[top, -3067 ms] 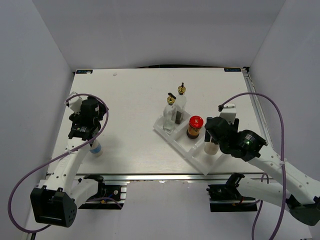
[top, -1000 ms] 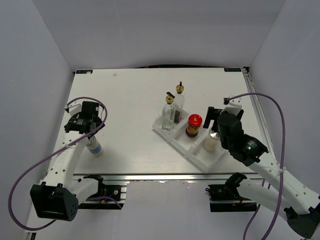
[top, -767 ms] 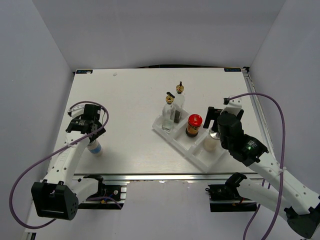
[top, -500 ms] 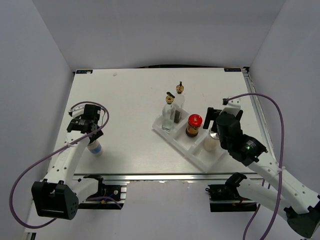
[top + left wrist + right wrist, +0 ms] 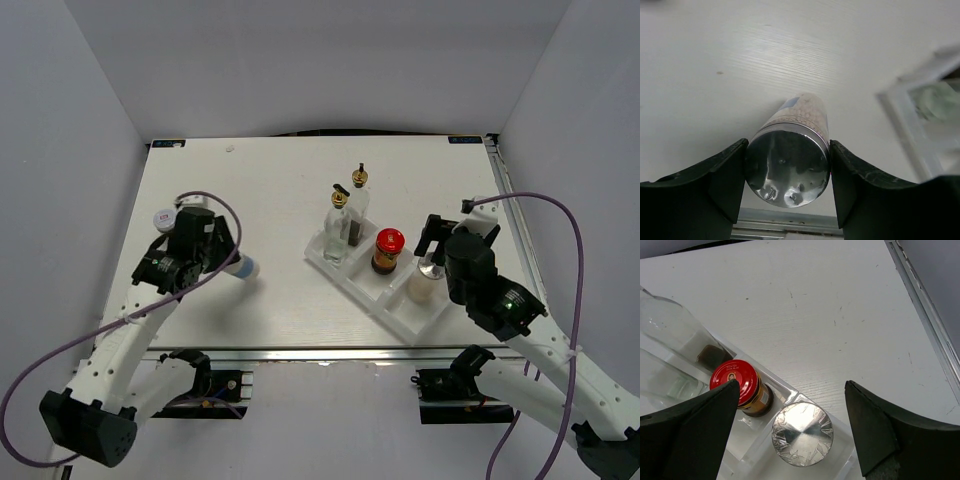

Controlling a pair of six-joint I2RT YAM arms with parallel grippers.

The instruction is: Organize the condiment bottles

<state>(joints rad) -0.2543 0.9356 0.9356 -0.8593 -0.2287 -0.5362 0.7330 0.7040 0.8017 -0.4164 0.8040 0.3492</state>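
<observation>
My left gripper [image 5: 222, 262] is shut on the blue-labelled bottle [image 5: 243, 267] and holds it off the table, tilted, its base toward the tray. In the left wrist view both fingers press the bottle's silver cap [image 5: 787, 170]. The white tray [image 5: 400, 322] holds two gold-spouted glass bottles [image 5: 340, 225] [image 5: 359, 200], the red-lidded jar [image 5: 389, 250] and the silver-capped shaker [image 5: 428, 280]. My right gripper [image 5: 432, 245] hangs open above the shaker [image 5: 802, 434], beside the red lid [image 5: 735, 381]. A small pale-lidded jar [image 5: 163, 217] stands at the left.
The tray stands at an angle right of the table's middle. The table's metal edge rail [image 5: 925, 305] runs along the right side. White walls enclose the table on three sides. In the left wrist view, the tray's corner [image 5: 920, 120] shows blurred at the right.
My left gripper has shut on the blue-labelled bottle, lifted it and carried it right toward the tray. The small jar has come into view. The right arm has shifted slightly.
</observation>
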